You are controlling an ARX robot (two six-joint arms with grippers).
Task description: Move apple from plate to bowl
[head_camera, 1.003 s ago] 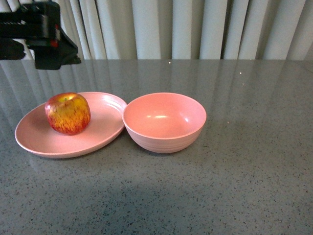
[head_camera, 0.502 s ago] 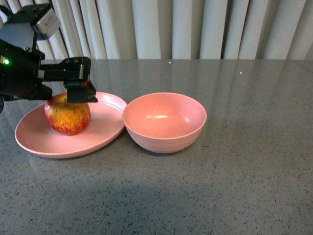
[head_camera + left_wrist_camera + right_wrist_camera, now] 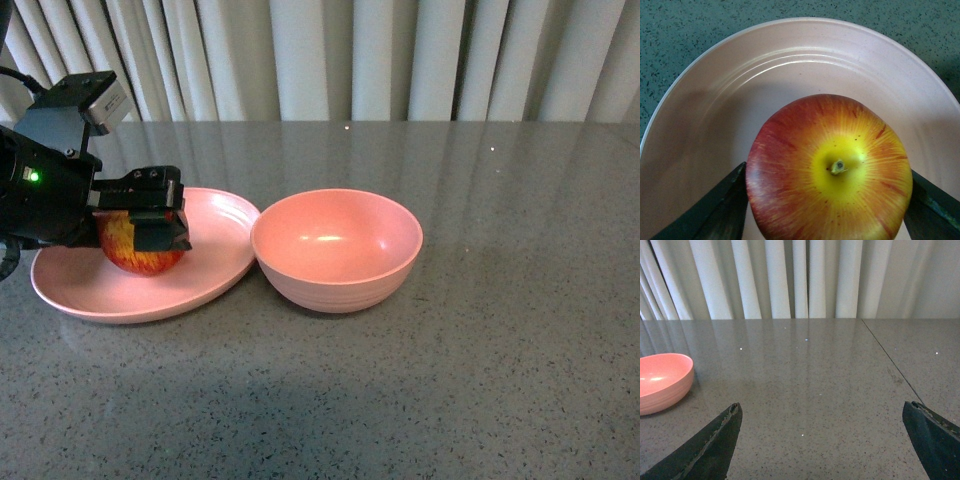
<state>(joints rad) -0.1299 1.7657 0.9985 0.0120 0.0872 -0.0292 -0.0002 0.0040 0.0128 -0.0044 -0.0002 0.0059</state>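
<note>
Left gripper, a black two-fingered claw on the robot's left arm, hangs low over the wide, shallow pink oval plate with one finger on either side of the round red apple with yellow-orange streaks and a short stem. In the left wrist view the dark fingers stand right at the apple's outline on two opposite sides, though whether they press on the skin cannot be told. The apple sits on the plate, towards its rear half, stem pointing up, and in the front view the nearer finger hides much of the fruit's upper part. A small green light glows on the arm's housing. Just beside the plate, on the robot's right of it, stands the deep round pink bowl with faint ridges around its outside; its rim looks to meet the plate's rim, and its hollow holds nothing. Both dishes rest on the grey speckled stone-like tabletop, with a pale pleated curtain hanging behind its far edge. Right gripper is out of the front view; its wrist camera shows its two dark fingers wide apart with nothing between them, held above bare tabletop, well apart from the bowl, which shows at the edge of that picture.
</note>
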